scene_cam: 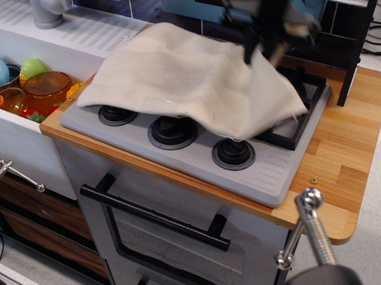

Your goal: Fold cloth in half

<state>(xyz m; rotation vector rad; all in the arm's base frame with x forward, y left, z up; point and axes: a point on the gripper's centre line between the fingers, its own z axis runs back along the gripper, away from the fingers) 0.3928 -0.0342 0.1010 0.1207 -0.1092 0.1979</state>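
**Cloth** [188, 80]: cream-beige sheet, lying over the far and left part of the stovetop [267, 177]. Its right end is hanging lifted off the surface, exposing the black pan grate [299, 110] at the right. Its near edge is draping just above the three burner knobs [172, 132].

**Gripper** [265, 43]: blurred with motion, positioned high over the far right part of the cloth. The raised peak of fabric is running up into it, so it is judged to be pinching the cloth's right edge; the fingers themselves are too smeared to confirm how they are standing.

**Step in hand (judgement):** carrying the right end over toward the left end to make the fold.

**Handling notes (judgement):**
- Keeping the lifted end high enough that the trailing fabric is not dragging the lower layer along with it.
- Travelling straight left, parallel to the long edge, so the carried edge is landing square on the left edge and not skewed.
- Lowering before releasing; soft weave is likely to slump and crease if dropped from height.
- Watching the near edge: it is already overhanging the knobs and could be slipping toward the counter [341, 168] front.

**Surroundings:** sink [62, 56] with coloured dishes [41, 91] at far left; oven door handle [155, 215] below.
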